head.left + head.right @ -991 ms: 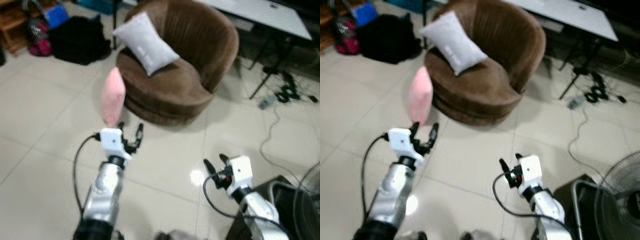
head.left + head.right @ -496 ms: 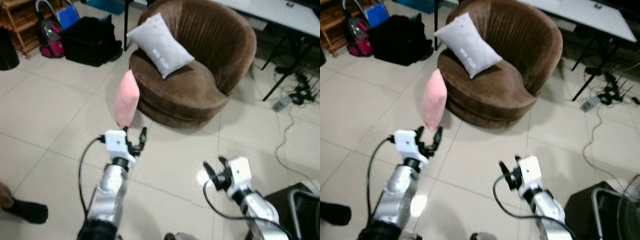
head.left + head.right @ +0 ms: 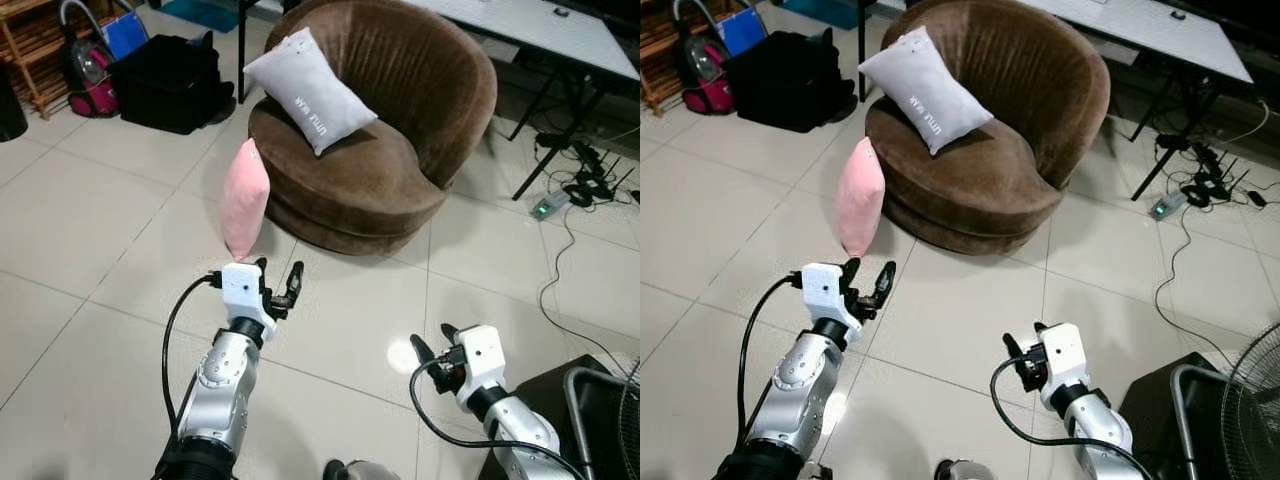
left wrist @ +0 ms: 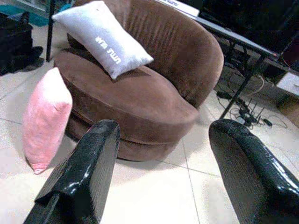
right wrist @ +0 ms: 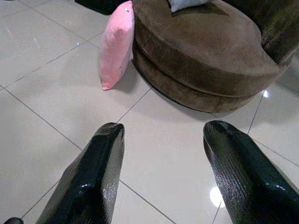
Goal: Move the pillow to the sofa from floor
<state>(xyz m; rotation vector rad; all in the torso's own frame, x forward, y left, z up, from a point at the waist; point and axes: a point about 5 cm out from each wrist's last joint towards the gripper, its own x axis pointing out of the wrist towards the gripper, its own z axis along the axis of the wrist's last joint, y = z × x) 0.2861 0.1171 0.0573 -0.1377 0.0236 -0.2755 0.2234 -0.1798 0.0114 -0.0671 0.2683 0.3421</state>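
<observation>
Pink pillow (image 3: 245,198) is standing on end on the floor (image 3: 90,230), leaning vs the sofa (image 3: 372,170) base, which is likely propping it upright; long axis is running vertical, bottom corner touching tile, broad face turned sideways. L gripper (image 3: 277,281) is reaching fwd w/ fingers spread & empty, still well away from the pillow, prob. lining up a grab. R gripper (image 3: 428,351) is hanging lower, also splayed & empty, well apart from it. Grey pillow (image 3: 308,86) is already lying on the seat.
</observation>
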